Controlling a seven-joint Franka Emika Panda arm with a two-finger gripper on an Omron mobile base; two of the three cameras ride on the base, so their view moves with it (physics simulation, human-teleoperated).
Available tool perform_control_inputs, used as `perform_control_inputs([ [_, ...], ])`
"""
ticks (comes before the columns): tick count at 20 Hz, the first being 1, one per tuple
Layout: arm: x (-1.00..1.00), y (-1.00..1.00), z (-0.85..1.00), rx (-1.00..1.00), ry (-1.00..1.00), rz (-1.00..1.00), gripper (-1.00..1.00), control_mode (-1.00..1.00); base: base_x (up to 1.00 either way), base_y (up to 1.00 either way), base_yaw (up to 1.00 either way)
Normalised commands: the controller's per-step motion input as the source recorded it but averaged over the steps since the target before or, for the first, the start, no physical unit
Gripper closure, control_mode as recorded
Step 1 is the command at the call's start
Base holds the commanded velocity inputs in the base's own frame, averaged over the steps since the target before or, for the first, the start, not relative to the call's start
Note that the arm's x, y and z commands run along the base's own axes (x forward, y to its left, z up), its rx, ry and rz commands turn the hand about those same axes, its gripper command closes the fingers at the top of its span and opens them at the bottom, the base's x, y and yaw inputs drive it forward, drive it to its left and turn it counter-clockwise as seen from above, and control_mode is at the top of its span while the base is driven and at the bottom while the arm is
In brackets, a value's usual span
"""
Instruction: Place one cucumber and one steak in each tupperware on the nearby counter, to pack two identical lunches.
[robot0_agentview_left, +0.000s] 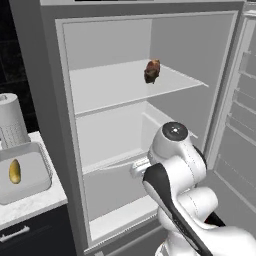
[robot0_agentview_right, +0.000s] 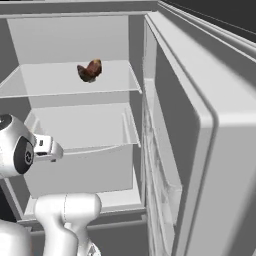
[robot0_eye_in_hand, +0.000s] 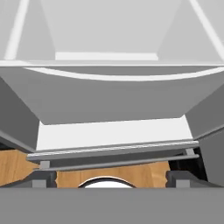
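On the fridge's (robot0_agentview_left: 60, 150) upper shelf (robot0_agentview_left: 110, 85) sits the steak (robot0_agentview_left: 152, 71), a lumpy dark brown chunk. Low before the drawer (robot0_eye_in_hand: 109, 96), the gripper (robot0_eye_in_hand: 111, 180) has its fingers spread wide, holding nothing. Left base view adds a yellow-green cucumber (robot0_agentview_left: 15, 171) lying in a grey tupperware (robot0_agentview_left: 42, 167) on the counter (robot0_agentview_left: 35, 202).

The steak (robot0_agentview_left: 152, 71) was dark brown with reddish patches. The cucumber (robot0_agentview_left: 15, 171) was yellow-green, the tupperware (robot0_agentview_left: 40, 182) light grey, the counter (robot0_agentview_left: 30, 206) white with faint veins. The fridge interior (robot0_agentview_left: 115, 40) was pale grey.
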Motion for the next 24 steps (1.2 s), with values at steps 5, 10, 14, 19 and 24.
perform_control_inputs([
  [5,0.1,-0.11,0.13,0.02,0.02,0.0,-1.0,-1.0,0.43,-0.29,0.02],
  [10,0.29,-0.38,0.99,0.09,-0.11,-0.05,-1.0,-1.0,0.0,0.0,0.0],
  [14,0.1,-0.18,1.0,0.18,-0.28,-0.1,-1.0,-1.0,0.0,0.0,0.0],
  [19,0.09,-0.14,1.0,0.1,-0.46,-0.07,-1.0,-1.0,0.0,0.0,0.0],
  [24,0.26,-0.18,1.0,0.03,-0.24,-0.15,-1.0,-1.0,0.0,0.0,0.0],
])
